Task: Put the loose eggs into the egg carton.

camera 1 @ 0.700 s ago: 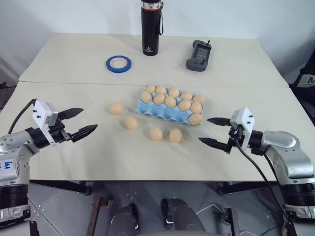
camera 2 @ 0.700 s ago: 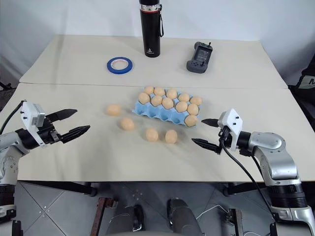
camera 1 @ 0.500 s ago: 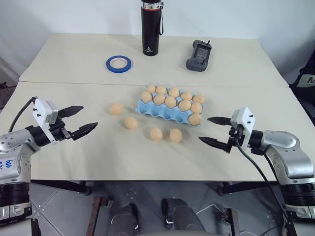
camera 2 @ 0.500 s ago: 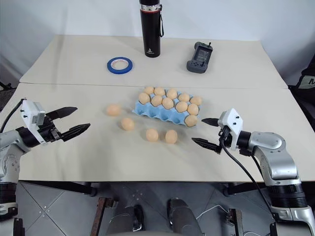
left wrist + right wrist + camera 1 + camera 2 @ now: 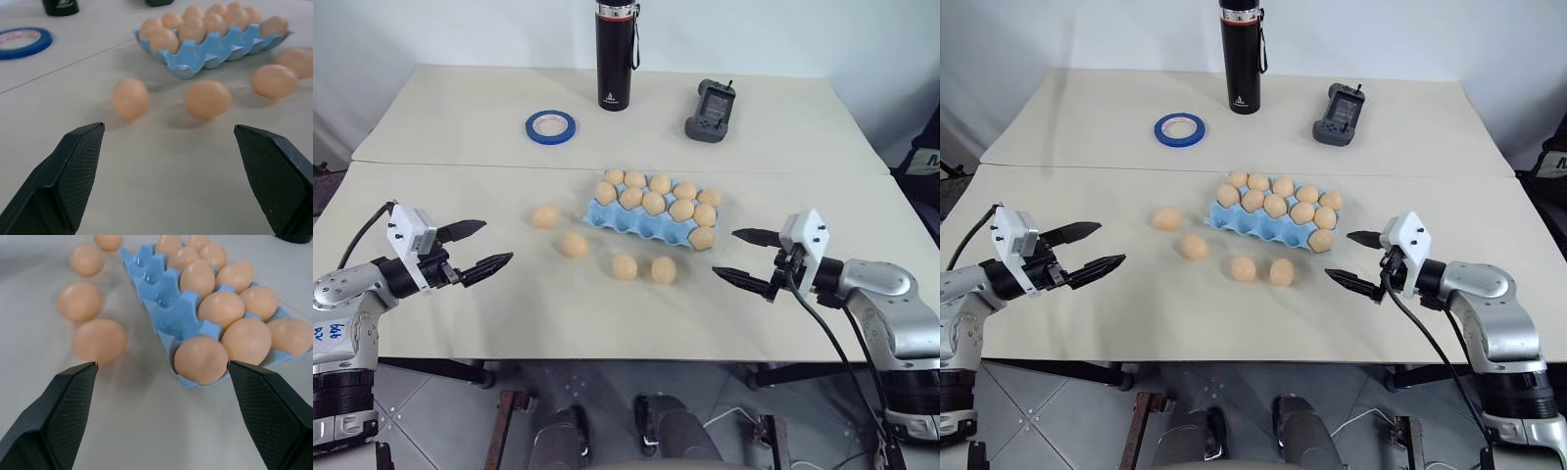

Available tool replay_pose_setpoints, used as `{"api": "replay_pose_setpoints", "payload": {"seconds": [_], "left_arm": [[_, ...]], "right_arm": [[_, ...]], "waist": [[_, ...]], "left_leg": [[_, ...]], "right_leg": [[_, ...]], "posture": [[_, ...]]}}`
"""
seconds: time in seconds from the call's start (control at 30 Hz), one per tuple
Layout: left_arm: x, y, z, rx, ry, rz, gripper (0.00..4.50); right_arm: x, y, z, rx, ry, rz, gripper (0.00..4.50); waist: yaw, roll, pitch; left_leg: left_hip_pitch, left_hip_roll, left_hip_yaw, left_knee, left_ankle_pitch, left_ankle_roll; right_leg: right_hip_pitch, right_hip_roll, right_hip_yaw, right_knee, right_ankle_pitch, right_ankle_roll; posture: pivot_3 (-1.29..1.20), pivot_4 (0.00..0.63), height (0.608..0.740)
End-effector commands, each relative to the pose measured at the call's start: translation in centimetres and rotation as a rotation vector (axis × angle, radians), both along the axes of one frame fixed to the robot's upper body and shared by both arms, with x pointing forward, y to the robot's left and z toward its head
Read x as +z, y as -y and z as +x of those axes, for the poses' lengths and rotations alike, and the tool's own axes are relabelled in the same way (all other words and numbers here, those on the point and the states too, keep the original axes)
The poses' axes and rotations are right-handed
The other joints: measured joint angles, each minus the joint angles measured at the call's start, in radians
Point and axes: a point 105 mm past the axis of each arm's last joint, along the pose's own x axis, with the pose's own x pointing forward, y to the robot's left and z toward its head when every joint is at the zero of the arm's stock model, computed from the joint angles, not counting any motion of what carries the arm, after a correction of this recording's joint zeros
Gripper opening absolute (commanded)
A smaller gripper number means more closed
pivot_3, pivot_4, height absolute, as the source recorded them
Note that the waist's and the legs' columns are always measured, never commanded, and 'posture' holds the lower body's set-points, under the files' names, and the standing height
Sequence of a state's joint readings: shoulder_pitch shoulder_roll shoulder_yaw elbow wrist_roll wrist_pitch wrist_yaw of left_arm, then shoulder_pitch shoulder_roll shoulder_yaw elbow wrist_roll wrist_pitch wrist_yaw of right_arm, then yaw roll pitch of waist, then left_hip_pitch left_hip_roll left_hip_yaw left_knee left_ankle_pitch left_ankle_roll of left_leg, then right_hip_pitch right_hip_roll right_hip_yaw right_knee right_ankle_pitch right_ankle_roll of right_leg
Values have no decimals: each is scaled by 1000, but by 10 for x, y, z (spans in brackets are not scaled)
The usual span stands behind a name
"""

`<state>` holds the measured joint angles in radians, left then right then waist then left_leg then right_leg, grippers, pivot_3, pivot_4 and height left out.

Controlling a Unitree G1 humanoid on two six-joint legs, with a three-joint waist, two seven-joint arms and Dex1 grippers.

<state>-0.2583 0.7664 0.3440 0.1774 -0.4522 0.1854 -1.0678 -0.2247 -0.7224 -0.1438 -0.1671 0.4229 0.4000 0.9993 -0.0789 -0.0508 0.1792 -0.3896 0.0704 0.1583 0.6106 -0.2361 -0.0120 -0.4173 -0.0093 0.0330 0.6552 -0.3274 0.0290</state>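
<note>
The light blue egg carton (image 5: 628,224) lies mid-table with several eggs in its back cups and one at its front right corner; the other front cups are bare. Several loose eggs lie in front and to the left of it: one (image 5: 545,216) furthest left, another (image 5: 574,244), and two close together (image 5: 625,266) (image 5: 663,270). My left gripper (image 5: 497,243) hovers open left of the eggs, pointing at them. My right gripper (image 5: 723,253) hovers open right of the carton's front corner. Both wrist views show eggs (image 5: 208,98) (image 5: 100,340) lying beyond wide-apart fingers.
A black bottle (image 5: 615,54), a blue tape ring (image 5: 550,124) and a dark handheld device (image 5: 709,109) stand at the back of the table. A seam crosses the table just behind the carton. The table's front edge runs below both grippers.
Both arms have shifted only slightly and both grippers stay open. The eggs and the carton lie as before.
</note>
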Motion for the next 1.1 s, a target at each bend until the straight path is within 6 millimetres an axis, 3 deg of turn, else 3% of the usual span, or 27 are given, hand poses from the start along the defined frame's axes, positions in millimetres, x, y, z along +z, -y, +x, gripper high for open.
{"api": "replay_pose_setpoints", "payload": {"seconds": [0.03,0.27,0.43,0.7,1.1], "left_arm": [[1,-8,-9,-41,29,31,4500],[-9,10,-19,-247,4,-9,4500],[-14,22,-15,-345,14,12,4500],[-10,31,-4,-350,92,-29,4500],[-10,36,-5,-348,140,-52,4500]], "right_arm": [[10,-1,-12,-29,12,5,4430],[16,-20,-15,-165,8,101,4430],[3,-41,-15,-194,-29,123,4430],[-15,-70,1,-163,-36,137,4430],[-33,-87,25,-136,-35,140,4430]], "waist": [[2,0,0],[-4,0,0],[-2,0,0],[-7,0,0],[-4,-1,0]], "left_leg": [[0,0,0,0,-1,-1],[0,0,-1,0,-1,0],[-1,0,-1,0,-1,0],[-1,0,-1,1,1,5],[-1,0,-1,1,1,6]], "right_leg": [[0,0,0,0,0,0],[0,0,0,0,0,-1],[0,0,-1,0,-1,-1],[0,1,-1,-1,0,-1],[0,1,-1,0,0,0]], "posture": [[0,150,740],[0,150,740],[0,150,740],[0,150,740],[0,150,740]]}}
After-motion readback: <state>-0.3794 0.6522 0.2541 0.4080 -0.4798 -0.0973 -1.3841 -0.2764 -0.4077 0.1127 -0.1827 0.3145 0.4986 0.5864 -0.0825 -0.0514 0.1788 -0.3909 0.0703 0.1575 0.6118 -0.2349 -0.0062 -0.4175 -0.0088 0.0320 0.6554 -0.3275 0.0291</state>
